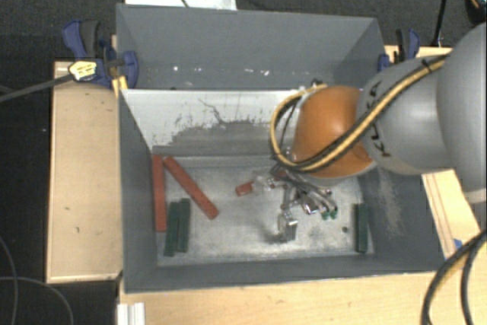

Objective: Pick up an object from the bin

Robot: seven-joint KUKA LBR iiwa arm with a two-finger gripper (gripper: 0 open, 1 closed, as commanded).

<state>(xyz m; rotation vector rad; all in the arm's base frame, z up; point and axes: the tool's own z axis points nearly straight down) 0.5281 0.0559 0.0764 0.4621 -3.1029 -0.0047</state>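
Observation:
My gripper [287,226] hangs low over the bin floor, right of centre, below the orange cover on the wrist. It is over a bare patch of floor, and nothing shows in its grasp. A small red block [243,189] lies on the floor just up and left of it. A tiny green piece [329,215] sits close to its right side. Further right, a dark green bar [361,228] lies along the right wall.
On the left side of the bin, a long red bar [159,192] lies by the wall and a second red bar [191,187] lies slanted beside it. Two dark green bars [177,227] lie side by side near the front left corner.

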